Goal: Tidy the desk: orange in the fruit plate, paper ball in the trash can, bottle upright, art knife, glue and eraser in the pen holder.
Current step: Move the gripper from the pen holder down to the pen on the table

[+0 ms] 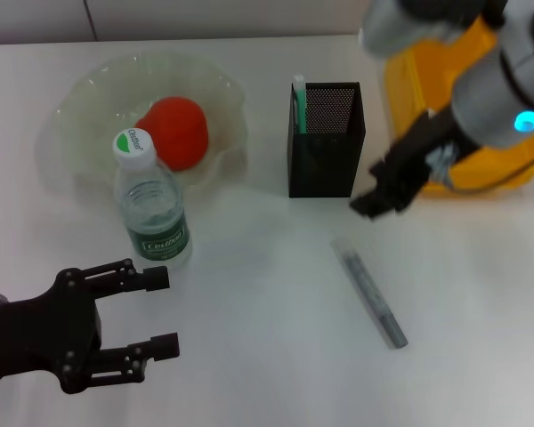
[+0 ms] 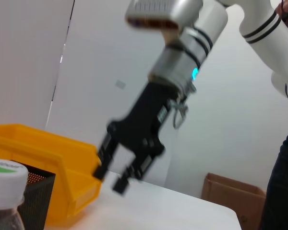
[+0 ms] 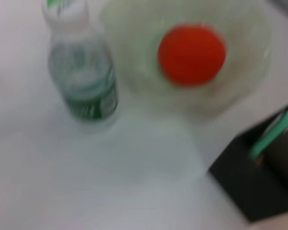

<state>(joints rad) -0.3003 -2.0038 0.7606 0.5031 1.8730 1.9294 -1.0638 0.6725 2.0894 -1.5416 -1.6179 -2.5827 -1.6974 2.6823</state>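
The orange (image 1: 172, 132) sits in the fruit plate (image 1: 89, 98), the bottle (image 1: 149, 201) stands upright just in front of the plate, and what's left on the desk is the grey art knife (image 1: 368, 292), lying flat out in front of the pen holder (image 1: 326, 140). That's the piece to watch.

The right gripper (image 1: 381, 197) hangs low just off the pen holder's front right corner, with the yellow trash can (image 1: 481, 169) behind it, fingers slightly apart and nothing between them. The knife lies just forward of it, on the side away from the holder. Its long axis runs diagonally, near end pointing back toward the holder, far end trailing off to the right. So the right arm looks the nearer by a good margin, and a grip across the narrow body would likely suit.

The left gripper (image 1: 151, 311) waits open and empty, forward of the bottle, well apart from the knife.

Materials: thin, rigid, matt grey knife; black wire mesh holder with a green stick (image 1: 298, 103) poking out; glassy, wavy-rimmed plate; smooth white desk (image 1: 276, 356).
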